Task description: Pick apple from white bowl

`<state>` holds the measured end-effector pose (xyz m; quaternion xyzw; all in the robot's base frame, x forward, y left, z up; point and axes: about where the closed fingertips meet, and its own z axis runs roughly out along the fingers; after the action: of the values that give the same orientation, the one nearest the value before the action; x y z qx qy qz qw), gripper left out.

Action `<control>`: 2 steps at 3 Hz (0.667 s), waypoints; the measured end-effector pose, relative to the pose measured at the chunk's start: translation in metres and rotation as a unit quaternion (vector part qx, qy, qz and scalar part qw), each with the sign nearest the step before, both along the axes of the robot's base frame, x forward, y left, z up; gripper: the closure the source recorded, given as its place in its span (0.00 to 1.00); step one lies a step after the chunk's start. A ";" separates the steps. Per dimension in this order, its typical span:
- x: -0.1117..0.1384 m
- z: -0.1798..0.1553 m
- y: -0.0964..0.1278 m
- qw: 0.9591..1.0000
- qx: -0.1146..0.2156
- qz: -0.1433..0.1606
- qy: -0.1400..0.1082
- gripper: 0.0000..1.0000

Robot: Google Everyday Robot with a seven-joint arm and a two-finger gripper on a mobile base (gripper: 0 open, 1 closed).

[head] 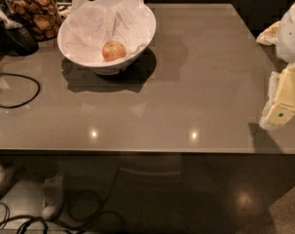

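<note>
The apple [114,50], small, yellow-orange with a red blush, lies inside the white bowl [137,45], on crinkled white paper. The bowl stands at the back left of the grey-brown table [186,82]. My gripper [283,99] is at the right edge of the view, over the table's right side, far from the bowl. It looks pale yellow and white, and only part of it shows.
A glass jar of brown snacks [34,11] stands at the back left beside a dark object [18,38]. A black cable [20,89] loops on the table's left. Cables and white shoes [52,199] are on the floor below the front edge.
</note>
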<state>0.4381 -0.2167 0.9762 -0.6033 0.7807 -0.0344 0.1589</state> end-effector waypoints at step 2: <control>0.026 0.007 0.016 1.000 -0.017 -0.008 0.007 0.00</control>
<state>0.4646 -0.2004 0.9827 -0.6000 0.7859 -0.0450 0.1428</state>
